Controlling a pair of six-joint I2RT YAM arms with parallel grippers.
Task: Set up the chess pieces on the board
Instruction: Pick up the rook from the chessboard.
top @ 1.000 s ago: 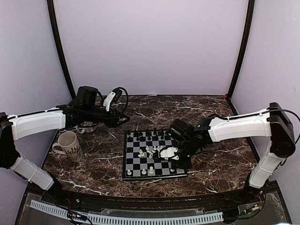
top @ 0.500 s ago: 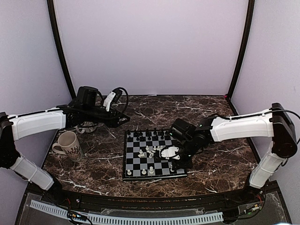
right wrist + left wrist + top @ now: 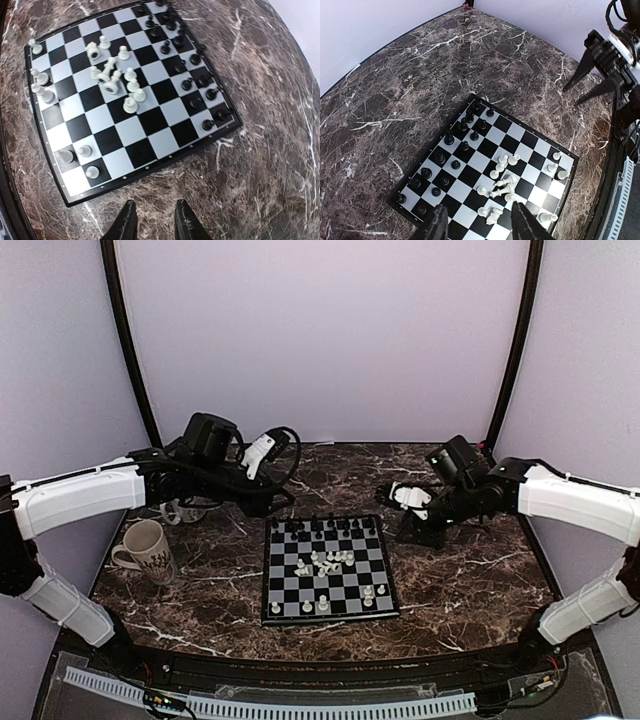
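Roughly half done, I judge: on the board [image 3: 290, 586], mid-desk, the black pieces [image 3: 318, 529] fill their two far rows; most white pieces [image 3: 322, 563] sit heaped mid-board; left hand [image 3: 477, 216] half open, right hand [image 3: 153, 214] narrowly parted, both empty.

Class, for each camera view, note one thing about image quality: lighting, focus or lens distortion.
Top external view: soft, even light; chess pieces tiny and rather blurry. Left wrist view: the table edge bows, a wide-angle effect. Right wrist view: the board rim curves likewise.
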